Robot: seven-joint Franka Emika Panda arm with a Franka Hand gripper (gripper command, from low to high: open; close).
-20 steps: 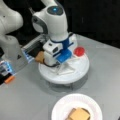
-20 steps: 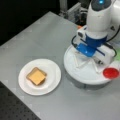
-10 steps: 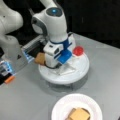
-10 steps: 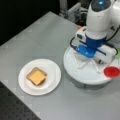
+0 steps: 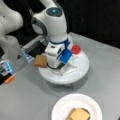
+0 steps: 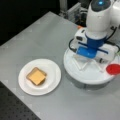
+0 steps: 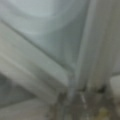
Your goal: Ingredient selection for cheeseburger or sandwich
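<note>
Our gripper point(image 5: 55, 67) is low over the round white tray point(image 5: 80, 71), beside the toast square point(image 5: 41, 60) and red tomato disc point(image 5: 76, 49); it is fully open. The sandwich point(image 6: 36, 76) waits on the paper plate point(image 6: 53, 72). We should grip gently and centred.

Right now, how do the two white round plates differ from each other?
The paper plate lies flat on the table and holds a toast stack. The divided tray stands raised, has ridges, holds a red tomato disc, and the tool is lowered over it. Both are white and round.
</note>
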